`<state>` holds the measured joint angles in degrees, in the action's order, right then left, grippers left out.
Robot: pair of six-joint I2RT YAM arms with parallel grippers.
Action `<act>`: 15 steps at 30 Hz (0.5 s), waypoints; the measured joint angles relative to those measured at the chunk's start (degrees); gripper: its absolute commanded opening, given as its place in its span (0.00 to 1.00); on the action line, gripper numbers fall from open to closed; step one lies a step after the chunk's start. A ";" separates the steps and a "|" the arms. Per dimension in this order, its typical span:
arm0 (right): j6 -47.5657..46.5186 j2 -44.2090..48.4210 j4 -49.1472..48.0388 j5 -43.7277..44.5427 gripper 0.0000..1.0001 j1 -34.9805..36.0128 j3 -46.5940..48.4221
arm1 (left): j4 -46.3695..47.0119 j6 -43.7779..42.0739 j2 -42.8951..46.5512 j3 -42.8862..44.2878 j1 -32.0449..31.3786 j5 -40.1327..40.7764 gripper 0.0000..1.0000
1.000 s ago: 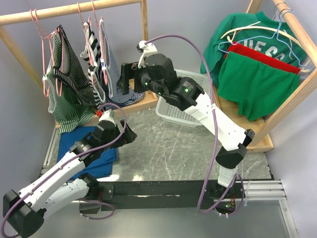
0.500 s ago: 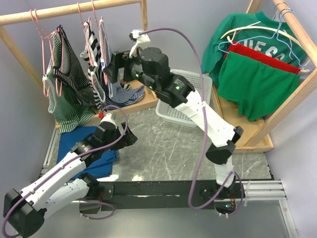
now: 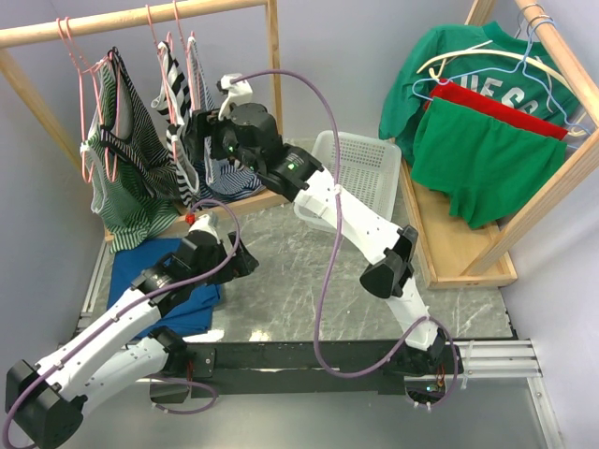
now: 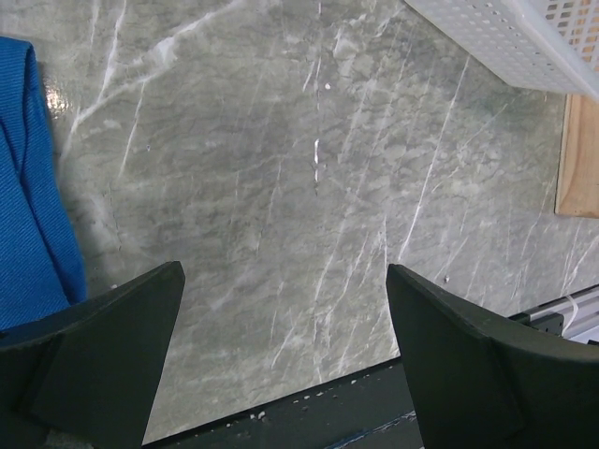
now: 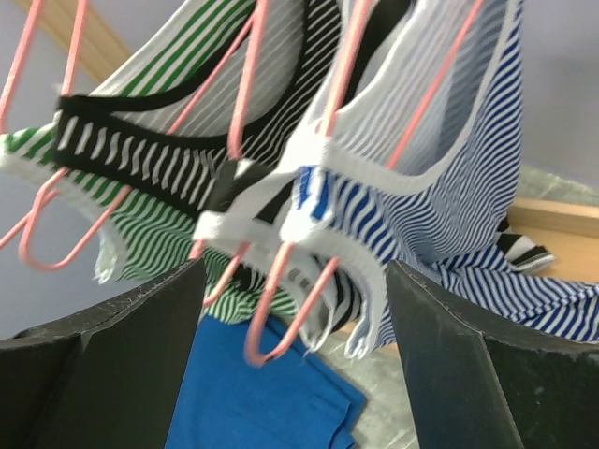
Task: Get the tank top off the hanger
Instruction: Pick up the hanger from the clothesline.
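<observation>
3 striped tank tops (image 5: 449, 196) hang; left gripper (image 4: 284, 273) and right gripper (image 5: 295, 268) gape wide.

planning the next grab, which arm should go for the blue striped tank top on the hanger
Right. The right fingers stand open at the blue striped tank top and pink hangers; the left fingers hang open low over the table.

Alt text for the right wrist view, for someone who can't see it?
The right gripper, open, frames a blue-striped tank top on a pink hanger. A black-striped top and a green-striped top hang beside it; a blue cloth lies below.
</observation>
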<state>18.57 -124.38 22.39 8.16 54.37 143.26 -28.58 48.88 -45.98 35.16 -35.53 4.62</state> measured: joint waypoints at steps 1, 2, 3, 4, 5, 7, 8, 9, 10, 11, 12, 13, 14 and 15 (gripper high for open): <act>-0.02 -0.28 -0.35 0.02 0.82 -0.24 0.00 | -0.07 0.00 0.07 0.00 -0.02 0.02 0.96; 0.00 -0.48 -0.98 0.04 0.82 -0.57 0.00 | -0.11 0.00 0.15 0.00 -0.02 0.00 0.96; 0.00 -0.63 -1.68 0.17 0.81 -0.90 0.02 | -0.15 -0.02 0.22 0.00 -0.02 0.02 0.96; 0.00 -0.70 -2.32 0.22 0.78 -1.25 0.02 | -0.26 -0.04 0.31 0.00 -0.02 0.02 0.96; -0.02 -0.70 -2.93 0.35 0.77 -1.57 0.04 | -0.46 -0.09 0.50 0.00 0.00 0.07 0.96; -0.02 -0.74 -4.24 0.37 0.77 -2.10 0.28 | -0.90 -0.15 1.01 0.00 -0.02 0.17 0.96; 0.04 -0.83 -4.85 0.33 0.77 -2.36 0.55 | -1.16 -0.17 1.53 0.00 0.00 0.22 0.96; 0.11 -1.07 -5.22 0.17 0.77 -2.64 1.03 | -1.36 -0.17 2.01 0.00 0.00 0.28 0.96; 0.26 -1.51 -6.01 -0.09 0.76 -2.99 1.79 | -1.46 -0.15 2.91 0.00 -0.02 0.42 0.96; 0.48 -1.81 -6.64 -0.37 0.77 -3.19 2.19 | -1.49 -0.15 3.63 0.00 -0.02 0.52 0.96; 0.61 -2.03 -6.97 -0.61 0.77 -3.30 2.34 | -1.53 -0.15 4.42 0.00 0.00 0.74 0.96; 0.72 -2.27 -7.37 -0.96 0.77 -3.41 2.36 | -1.55 -0.15 5.33 0.00 0.00 0.92 0.96; 0.87 -2.51 -7.52 -1.33 0.77 -3.54 2.36 | -1.57 -0.15 6.10 0.00 0.00 1.20 0.96; 0.98 -2.73 -7.56 -1.77 0.77 -3.61 2.36 | -1.62 -0.15 6.58 0.00 0.00 1.38 0.96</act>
<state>19.55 -127.11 14.83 6.39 50.76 145.62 -30.20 48.73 -39.40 35.16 -35.53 6.00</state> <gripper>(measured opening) 0.770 0.963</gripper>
